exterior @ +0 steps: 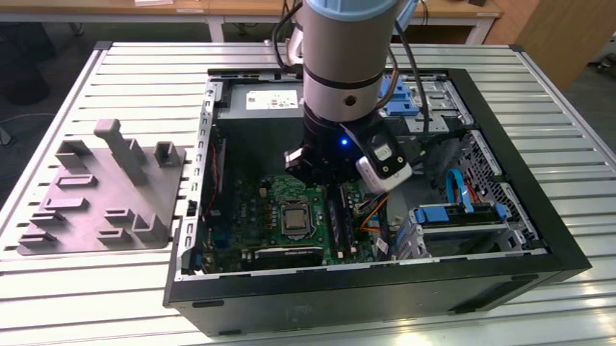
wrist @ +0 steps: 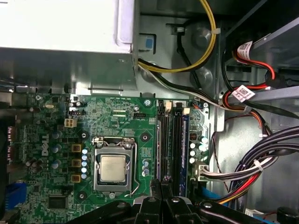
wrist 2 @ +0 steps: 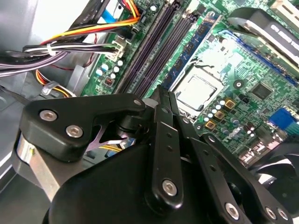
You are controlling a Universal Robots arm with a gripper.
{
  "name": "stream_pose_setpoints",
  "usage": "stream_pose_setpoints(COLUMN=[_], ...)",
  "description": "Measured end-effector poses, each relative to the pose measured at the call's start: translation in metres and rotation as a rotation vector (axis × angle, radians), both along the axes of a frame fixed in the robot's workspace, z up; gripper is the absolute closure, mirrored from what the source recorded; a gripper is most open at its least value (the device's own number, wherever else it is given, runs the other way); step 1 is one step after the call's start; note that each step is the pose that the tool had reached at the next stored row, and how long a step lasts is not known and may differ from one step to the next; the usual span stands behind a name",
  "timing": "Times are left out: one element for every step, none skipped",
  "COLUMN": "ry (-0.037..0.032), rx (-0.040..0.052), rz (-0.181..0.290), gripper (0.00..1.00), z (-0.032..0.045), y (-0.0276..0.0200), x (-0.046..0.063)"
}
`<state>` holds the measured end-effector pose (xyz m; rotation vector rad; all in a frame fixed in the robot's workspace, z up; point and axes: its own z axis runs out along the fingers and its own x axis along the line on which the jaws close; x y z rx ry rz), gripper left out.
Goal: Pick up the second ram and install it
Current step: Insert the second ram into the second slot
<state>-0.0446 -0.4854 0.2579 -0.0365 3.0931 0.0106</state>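
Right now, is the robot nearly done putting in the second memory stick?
Nearly. Done: the second ram is picked up and sits along the slot beside the CPU socket. In hand: the end effector grips its middle. Left: seating it fully; whether it has clicked in isn't visible.

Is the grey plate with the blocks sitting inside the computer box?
No, the grey plate lies on the slatted table outside the computer case, on the exterior view's left.

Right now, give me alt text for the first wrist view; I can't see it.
The gripper hangs over the memory slots beside the CPU socket on a green motherboard. One slot holds a blue memory card. A grey power supply and bundled cables border the board.
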Motion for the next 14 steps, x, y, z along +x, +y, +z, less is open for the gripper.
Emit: stream_pose_setpoints(ry=[0.0000, 0.0000, 0.0000, -0.0001, -0.0001, -0.0001, 0.0000, 0.0000, 0.0000, -0.0001, 0.0000, 0.0000, 0.0000, 0.0000], rx=[0.0000, 0.0000, 0.0000, 0.0000, 0.0001, 0.0001, 0.0001, 0.0000, 0.0000, 0.0001, 0.0000, 0.0000, -0.0001, -0.0001], rz=[0.000, 0.000, 0.000, 0.000, 0.000, 0.000, 0.000, 0.000, 0.000, 0.000, 0.000, 0.000, 0.000, 0.000], gripper=[0.89, 0.89, 0.89, 0.89, 0.89, 0.89, 0.89, 0.89, 0.89, 0.89, 0.89, 0.89, 0.89, 0.89], z=[-0.0005, -0.0010, -0.0014, -0.0019, -0.0027, -0.0041, -0.0058, -0.0077, -0.0090, -0.0099, -0.0106, -0.0114, -0.0123, -0.0133], y=[0.0000, 0.0000, 0.0000, 0.0000, 0.0000, 0.0000, 0.0000, 0.0000, 0.0000, 0.0000, 0.0000, 0.0000, 0.0000, 0.0002], x=[0.001, 0.003, 0.004, 0.004, 0.005, 0.005, 0.005, 0.005, 0.005, 0.005, 0.005, 0.005, 0.005, 0.006])
